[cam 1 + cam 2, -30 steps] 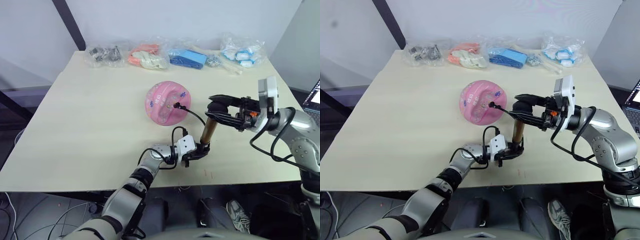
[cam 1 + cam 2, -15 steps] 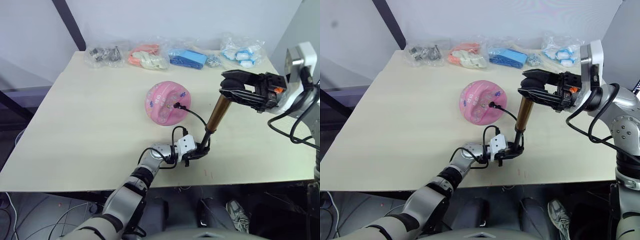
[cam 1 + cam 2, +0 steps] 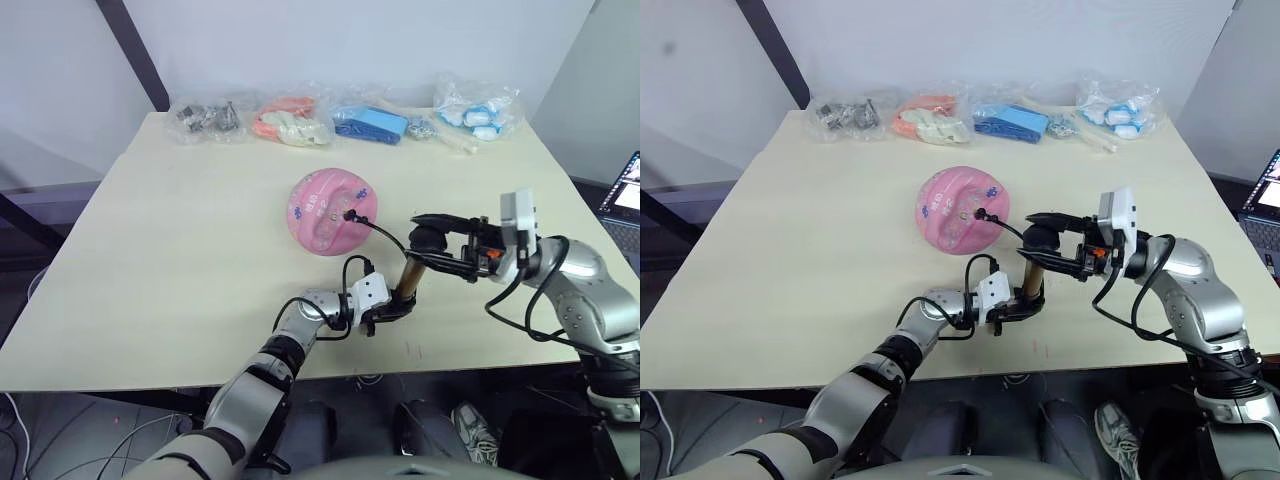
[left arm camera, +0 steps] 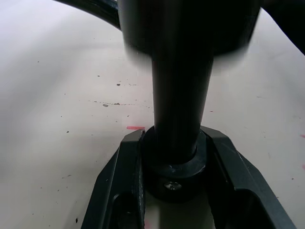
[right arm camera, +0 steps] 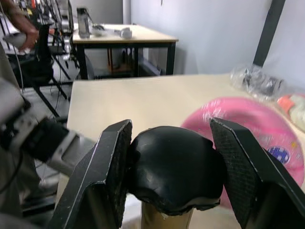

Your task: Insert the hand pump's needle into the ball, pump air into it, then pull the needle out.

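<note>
The hand pump (image 3: 408,279) stands nearly upright near the front edge of the table (image 3: 180,240), gripped at both ends. The left pincer (image 3: 392,307) is closed around the pump's black base, its two fingers (image 4: 121,181) pressed to either side of the bottom cap just above the table. The right pincer (image 3: 430,240) is clamped on the rounded black handle at the top, which sits atop the gold barrel. A thin black hose (image 3: 385,231) arcs from the pump to the ball (image 3: 330,209), where the needle (image 3: 349,213) sits in the valve. The pink ball rests on the table just beyond the pump. Four plastic bags (image 3: 300,118) lie along the far edge.
</note>
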